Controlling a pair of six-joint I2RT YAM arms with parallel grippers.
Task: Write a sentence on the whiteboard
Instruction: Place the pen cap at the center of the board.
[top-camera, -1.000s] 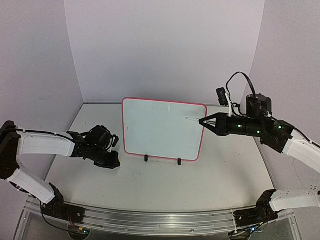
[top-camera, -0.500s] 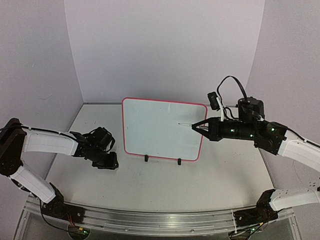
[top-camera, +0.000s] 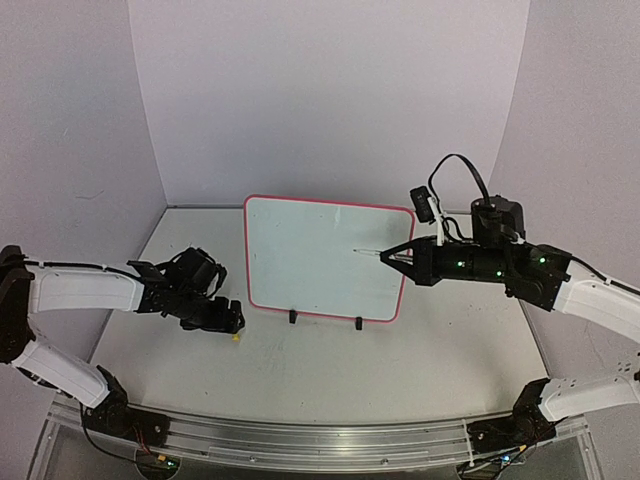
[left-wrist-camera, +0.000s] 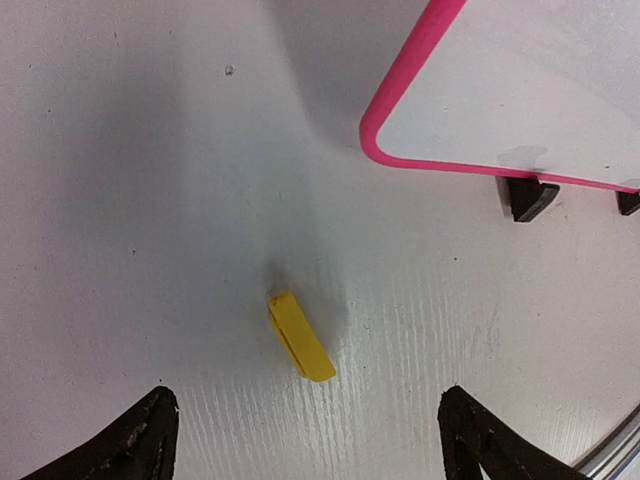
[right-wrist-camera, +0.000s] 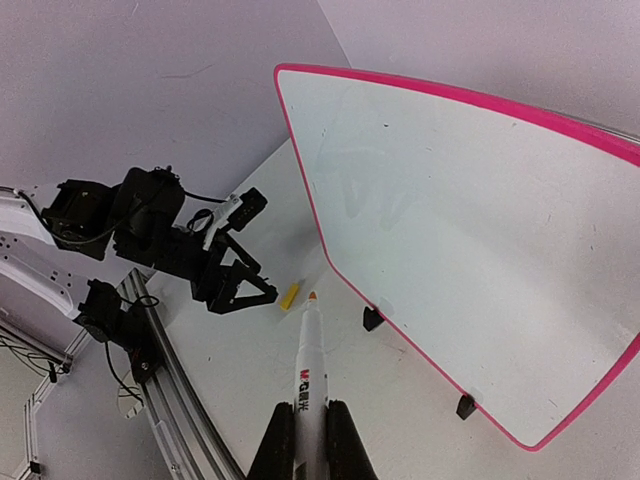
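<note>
The whiteboard (top-camera: 310, 260), white with a pink frame, stands upright on two black clip feet at mid-table; it also fills part of the left wrist view (left-wrist-camera: 520, 90) and the right wrist view (right-wrist-camera: 470, 220). No sentence shows on its face. My right gripper (top-camera: 402, 256) is shut on a white marker (right-wrist-camera: 310, 370), whose orange tip points at the board's right half; I cannot tell if it touches. My left gripper (left-wrist-camera: 305, 412) hangs open over a small yellow cap (left-wrist-camera: 300, 336) lying on the table left of the board.
Pale purple walls close in the back and both sides. A metal rail (top-camera: 300, 435) runs along the near edge with both arm bases on it. The board's black feet (top-camera: 292, 317) stand just right of the yellow cap (top-camera: 236, 337).
My left gripper has opened and the yellow cap now lies free on the table below it. The right arm has carried the marker leftward over the board's face.
</note>
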